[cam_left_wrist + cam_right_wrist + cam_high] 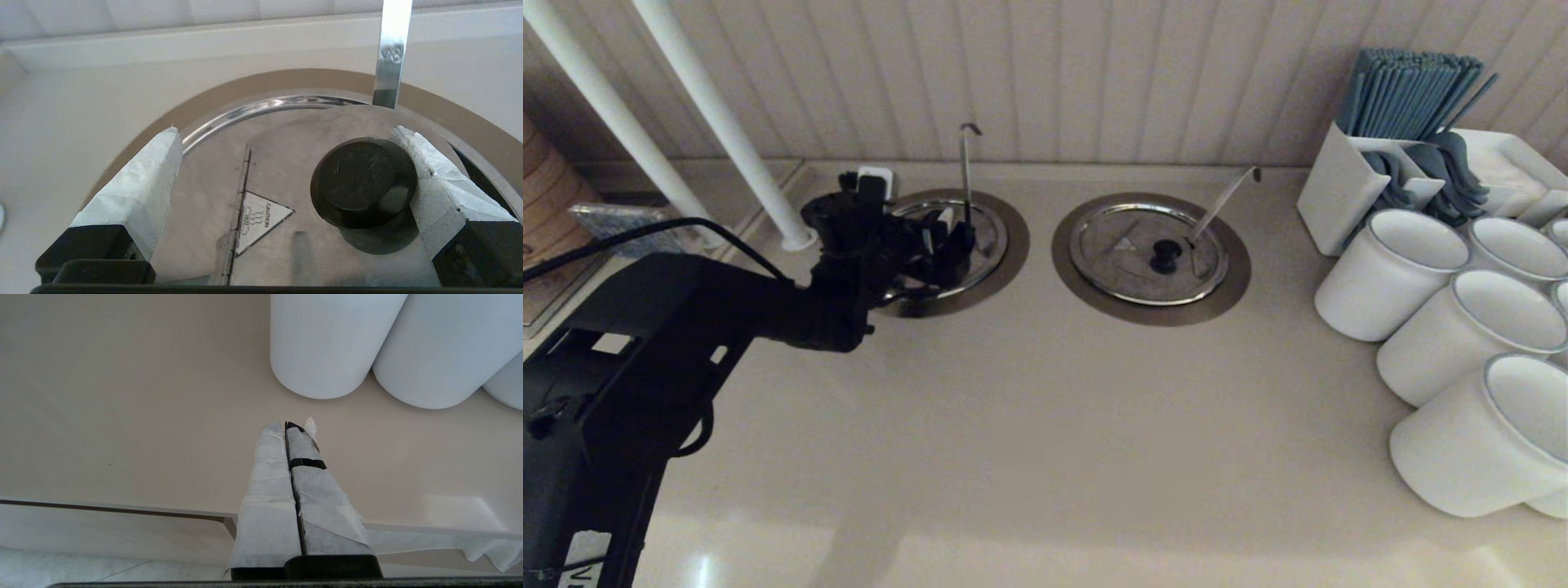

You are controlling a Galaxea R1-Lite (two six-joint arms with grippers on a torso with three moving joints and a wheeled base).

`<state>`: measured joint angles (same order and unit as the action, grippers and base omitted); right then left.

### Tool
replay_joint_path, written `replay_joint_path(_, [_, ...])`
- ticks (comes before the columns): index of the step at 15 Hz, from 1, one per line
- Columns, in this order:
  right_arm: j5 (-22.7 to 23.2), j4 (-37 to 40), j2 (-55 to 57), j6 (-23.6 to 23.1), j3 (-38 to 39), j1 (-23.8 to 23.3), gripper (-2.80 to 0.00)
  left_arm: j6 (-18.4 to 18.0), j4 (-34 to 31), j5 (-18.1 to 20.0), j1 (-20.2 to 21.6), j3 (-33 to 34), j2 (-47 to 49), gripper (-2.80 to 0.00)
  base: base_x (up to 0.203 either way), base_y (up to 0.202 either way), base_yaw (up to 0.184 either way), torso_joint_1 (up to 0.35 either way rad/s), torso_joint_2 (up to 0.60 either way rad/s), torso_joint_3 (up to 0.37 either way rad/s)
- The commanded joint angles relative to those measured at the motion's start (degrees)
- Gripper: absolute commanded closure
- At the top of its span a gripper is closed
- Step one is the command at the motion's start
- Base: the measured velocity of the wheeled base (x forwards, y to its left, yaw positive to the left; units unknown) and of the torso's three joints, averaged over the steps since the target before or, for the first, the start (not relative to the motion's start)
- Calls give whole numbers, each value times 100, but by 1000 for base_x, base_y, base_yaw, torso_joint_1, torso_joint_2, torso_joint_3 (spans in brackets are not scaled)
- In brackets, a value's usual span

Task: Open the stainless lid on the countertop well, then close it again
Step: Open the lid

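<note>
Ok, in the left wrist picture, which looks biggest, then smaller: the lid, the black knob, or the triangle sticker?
1. stainless lid
2. black knob
3. triangle mark

The knob stands up nearer the camera, so its lead over the triangle may be exaggerated.

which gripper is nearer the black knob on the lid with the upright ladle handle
Left. The left gripper hangs open over the stainless lid, one finger beside its black knob. The right gripper is shut, away by the white cups.

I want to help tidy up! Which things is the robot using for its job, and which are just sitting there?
For the job:
stainless lid with black knob
countertop well
left gripper, open over the lid

Just sitting there:
twin lid
white cups
blue straws
right gripper, parked
</note>
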<state>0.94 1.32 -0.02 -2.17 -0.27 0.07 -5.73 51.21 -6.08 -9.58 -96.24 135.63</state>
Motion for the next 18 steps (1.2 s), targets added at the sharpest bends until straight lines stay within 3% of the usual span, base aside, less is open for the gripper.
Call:
replay_joint_path(1, [3, 0, 2, -3, 0, 1, 0, -11, 29, -3, 38, 9, -80, -280, 0, 0, 0, 0, 0, 0])
replay_joint_path(18, [3, 0, 2, -3, 0, 1, 0, -52, 108, 143, 561, 194, -291, -280, 0, 0, 0, 0, 0, 0])
